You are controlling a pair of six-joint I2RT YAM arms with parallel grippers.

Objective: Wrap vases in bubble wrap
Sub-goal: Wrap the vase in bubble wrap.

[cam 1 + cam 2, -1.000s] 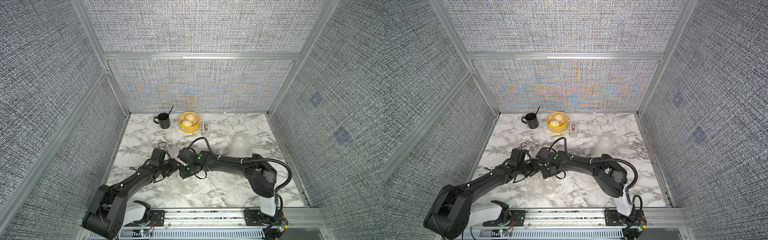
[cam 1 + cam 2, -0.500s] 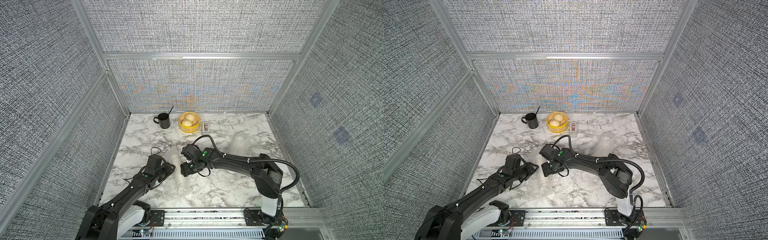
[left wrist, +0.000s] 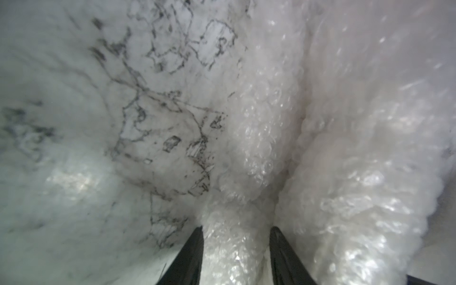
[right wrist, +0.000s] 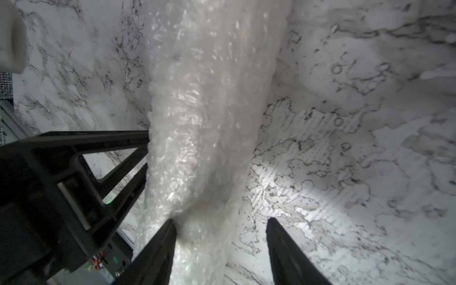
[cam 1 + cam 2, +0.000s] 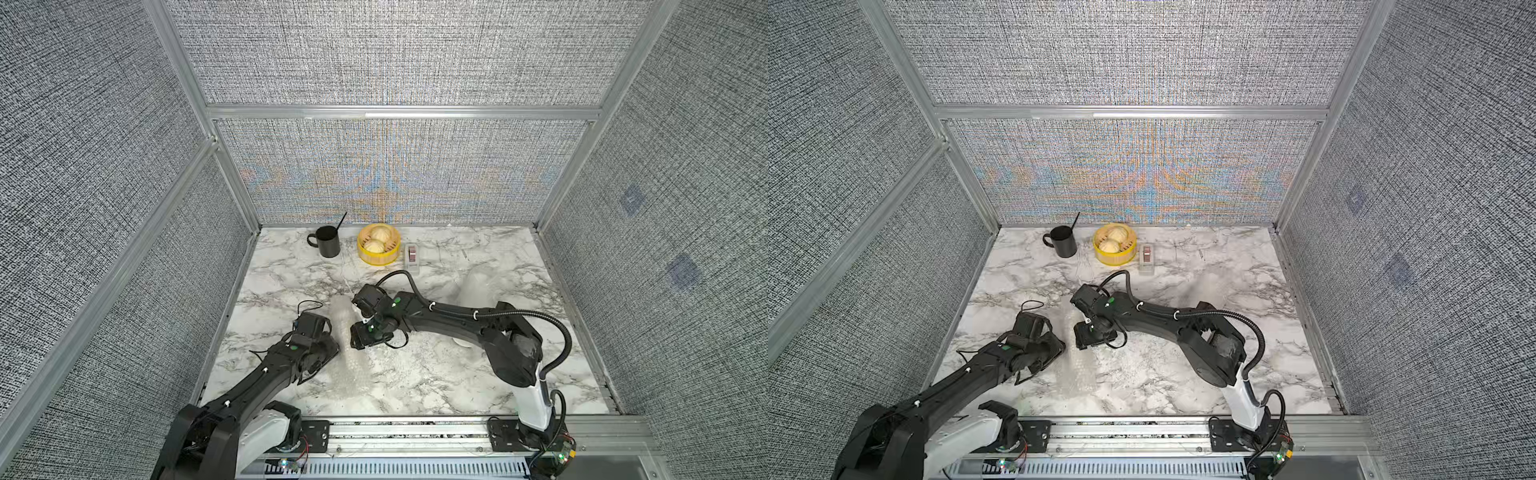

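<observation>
Left gripper (image 3: 235, 233) is part open at a bunched edge of the bubble wrap (image 5: 347, 357), fingers apart and not yet pinched on it. Right gripper (image 4: 220, 225) stands open beside the same wrap. One finger touches the roll, the other sits clear over bare tabletop (image 5: 415, 374). The wrap is gathered into a long loose roll on the near-middle tabletop, between the two grippers and running away from the rail. Roll ends are not tucked or closed.

Just past it, a white curved edge (image 5: 460, 342) peeks from under the right arm. Farther back and to the right, well apart, a pale upright shape (image 5: 478, 286) stands alone. Views are too milky to say whether that is a vase already wrapped, or whether one lies inside the roll.

My read: mid-wrap at best, nothing clearly finished. Left to do: roll this wrap tight, close the ends, then cover whichever vase is bare.

Far edge, off-task: black mug (image 5: 327, 246), yellow steamer basket (image 5: 379, 249) with buns, small box (image 5: 411, 257).
</observation>
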